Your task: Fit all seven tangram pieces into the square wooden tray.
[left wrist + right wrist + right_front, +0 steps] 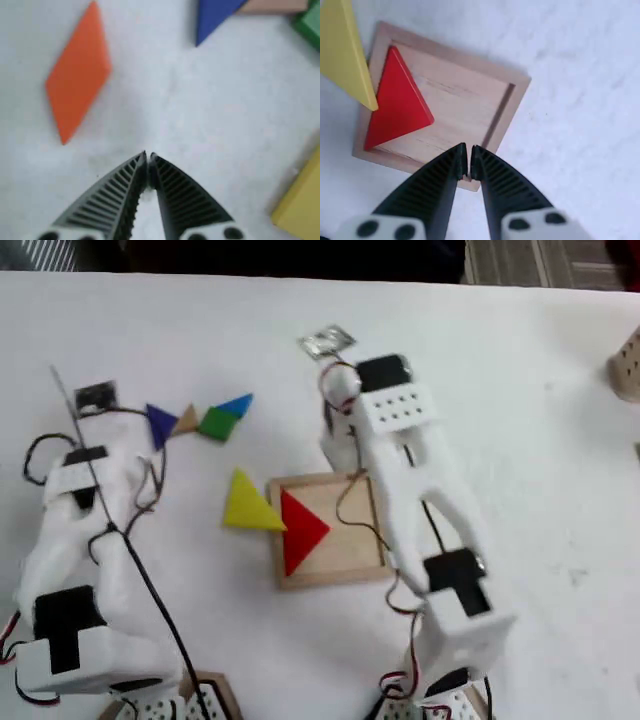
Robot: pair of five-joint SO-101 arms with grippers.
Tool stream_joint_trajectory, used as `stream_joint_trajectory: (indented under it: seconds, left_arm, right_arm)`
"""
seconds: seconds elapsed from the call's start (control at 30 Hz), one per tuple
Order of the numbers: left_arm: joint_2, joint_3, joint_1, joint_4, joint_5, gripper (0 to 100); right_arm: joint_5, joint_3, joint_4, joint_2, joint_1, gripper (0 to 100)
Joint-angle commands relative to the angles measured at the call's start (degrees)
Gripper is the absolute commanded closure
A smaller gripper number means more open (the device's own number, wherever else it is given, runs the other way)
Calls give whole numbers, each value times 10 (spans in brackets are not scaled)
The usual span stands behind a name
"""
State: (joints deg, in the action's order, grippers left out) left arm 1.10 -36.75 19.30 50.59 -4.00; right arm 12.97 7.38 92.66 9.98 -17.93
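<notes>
Right hand (468, 150): clenched, empty, hanging over the near rim of the square wooden tray (506, 112).
Tray contents: one red triangle (397, 110) lying flat against the side far from the hand. The rest is bare floor.
Yellow triangle (345, 50): beyond the red, one corner seemingly over the rim.

Left hand (148, 156): clenched, empty, over bare counter (200, 100).
Orange parallelogram (77, 75) is ahead of the hand. Blue triangle (215, 15), tan piece (275, 5) and green piece (310, 22) are farther ahead.

Pieces are likely light, stiff, smooth and thin. Pinch them across opposite edges, since a flat face offers little grip.
</notes>
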Motion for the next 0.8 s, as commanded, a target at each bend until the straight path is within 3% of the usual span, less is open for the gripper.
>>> stream_joint_trajectory:
  seconds: [0.0,0.13,0.3,0.43,0.53,0.77]
  left_arm:
    - [22,5,-66,6,1,976]
    - [22,23,-111,5,-7,976]
    - [22,33,-142,4,-80,976]
    - [22,33,-195,4,-88,976]
    - [17,40,-226,6,-140,976]
    - [-131,160,-233,53,-166,976]
  right_arm:
    - [1,-223,-77,-117,45,978]
    - [44,-404,-137,-262,87,978]
    - [46,-537,-202,-387,130,978]
    - [44,-550,-227,-376,152,978]
    - [43,-551,-244,-344,167,978]
    - [44,-552,-284,-291,190,978]
